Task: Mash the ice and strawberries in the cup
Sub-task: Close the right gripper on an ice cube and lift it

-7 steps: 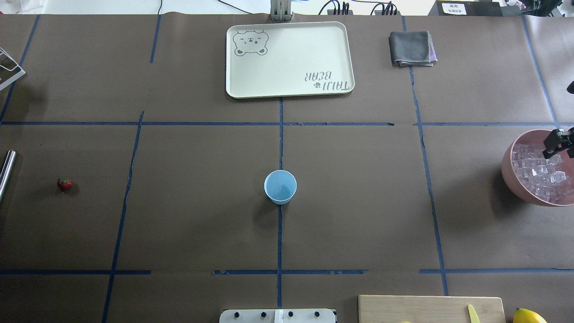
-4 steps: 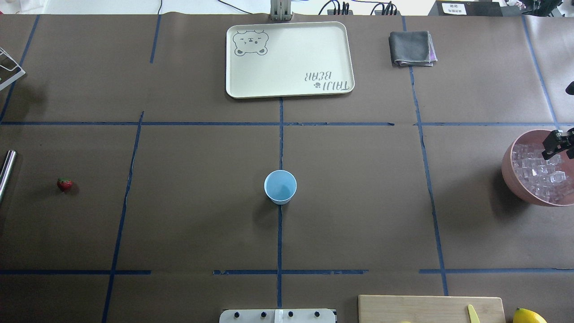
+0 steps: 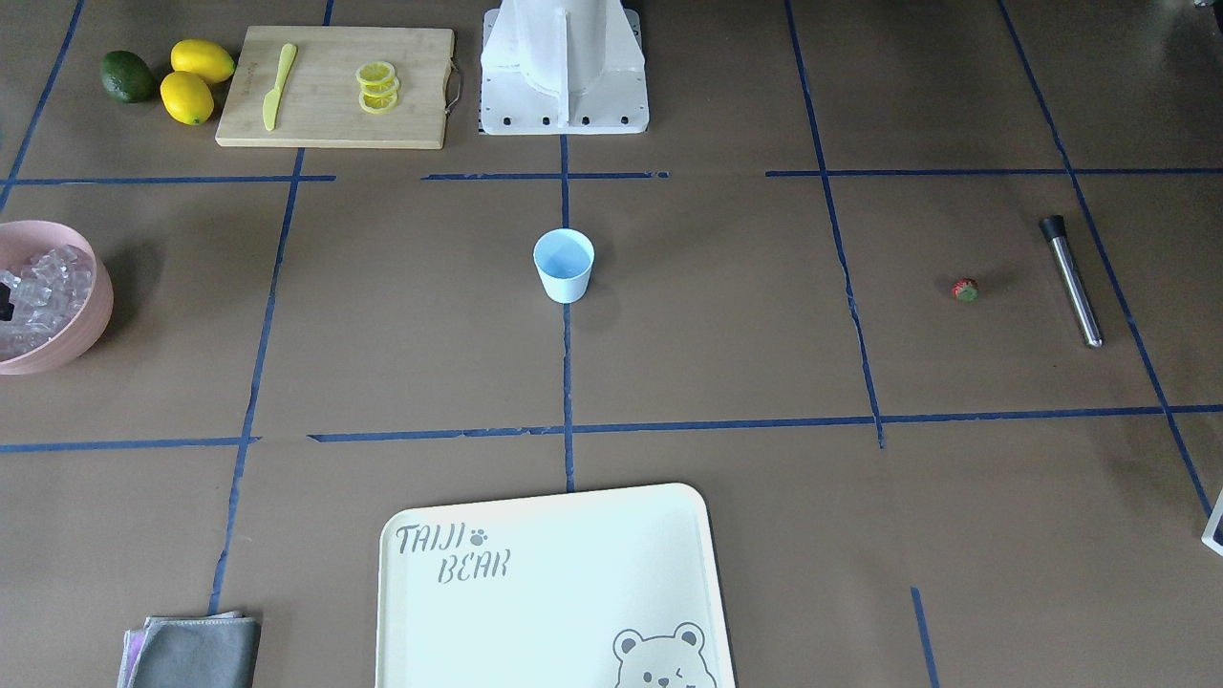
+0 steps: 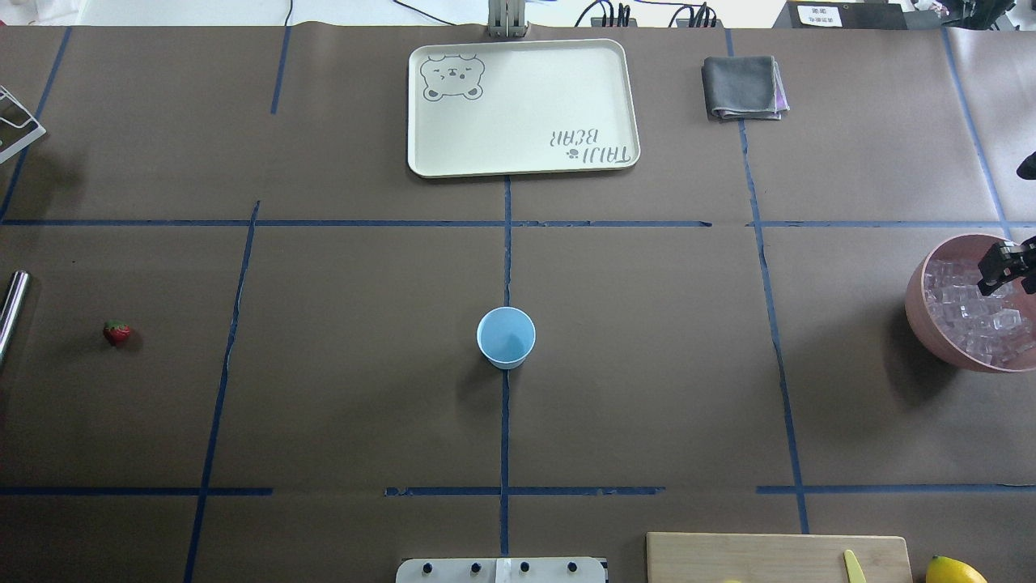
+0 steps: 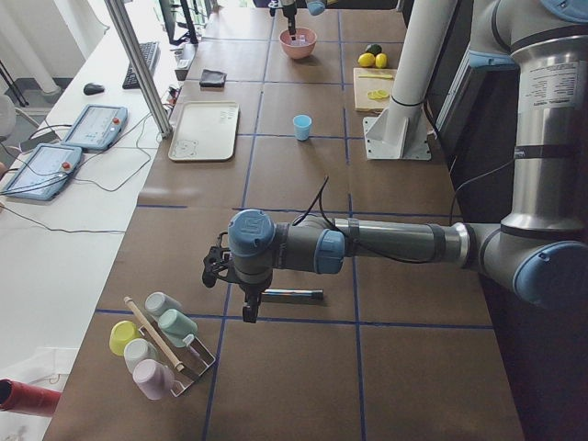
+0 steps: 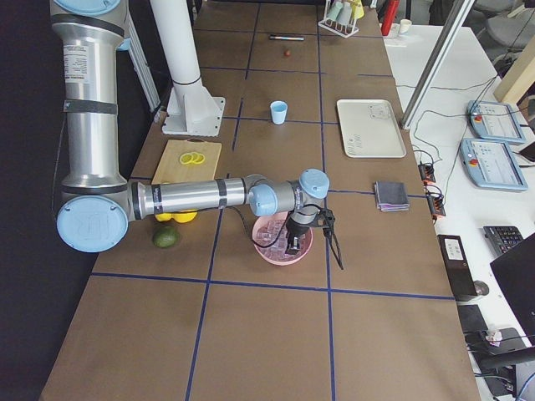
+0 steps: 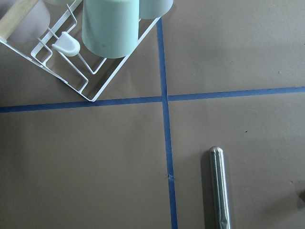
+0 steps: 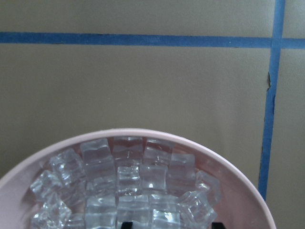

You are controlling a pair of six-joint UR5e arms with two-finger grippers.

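Ice (image 4: 967, 314): clear cubes heaped in a pink bowl (image 4: 915, 301) at the table's right end, well apart from the cup.
Right gripper (image 4: 999, 272): low over the heap, above the bowl's far side, with cubes directly beneath it. 2 dark fingertips (image 8: 126, 225) show at the bottom edge of the wrist view, spread apart. Whether they touch the ice cannot be told.
Strawberry (image 4: 116, 332): 1 red berry lying on the table's left part, near a steel rod (image 3: 1072, 282), well apart from the cup.
Left gripper (image 5: 247, 314): hangs over the table's left end, just beside the steel rod and near a wire rack of cups (image 5: 161, 344). Its spread cannot be told.
Cup (image 4: 506, 338): upright at the table's middle on the blue tape line, pale blue inside showing.
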